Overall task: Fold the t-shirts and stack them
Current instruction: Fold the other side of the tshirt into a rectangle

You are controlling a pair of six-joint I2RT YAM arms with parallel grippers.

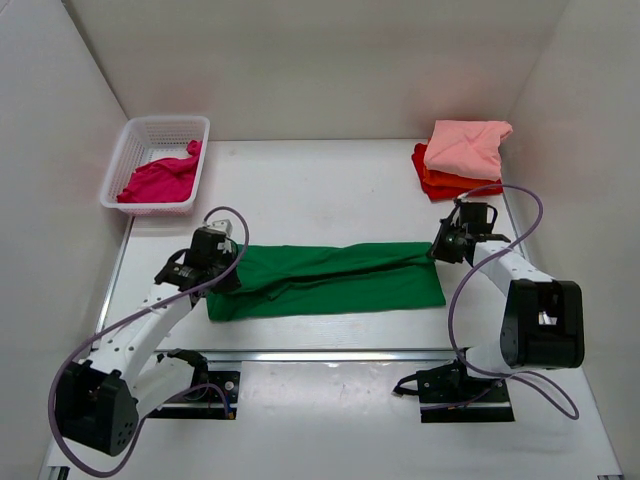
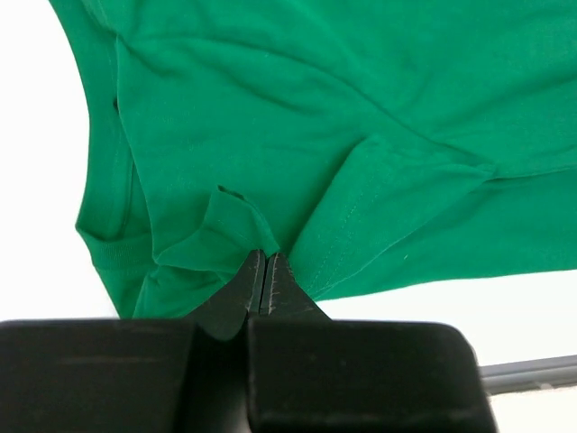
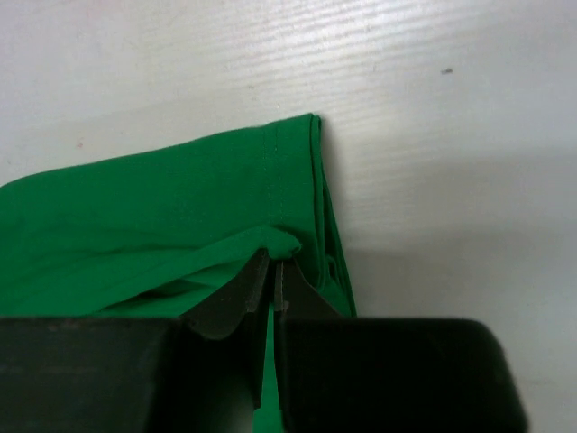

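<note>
A bright green t-shirt (image 1: 330, 280) lies as a long band across the middle of the table, folded lengthwise. My left gripper (image 1: 226, 268) is shut on cloth at its left end; the left wrist view shows the jaws (image 2: 264, 257) pinching a fold of the green t-shirt (image 2: 361, 153). My right gripper (image 1: 436, 250) is shut on the green t-shirt's right end (image 3: 180, 216), with its fingertips (image 3: 273, 263) closed on a fold near the hem corner. A salmon pink t-shirt (image 1: 465, 146) lies folded on an orange-red one (image 1: 440, 182) at the back right. A magenta t-shirt (image 1: 160, 180) lies crumpled in the basket.
A white lattice basket (image 1: 150, 130) stands at the back left. White walls enclose the table on three sides. A metal rail (image 1: 330, 353) runs along the near edge between the arm bases.
</note>
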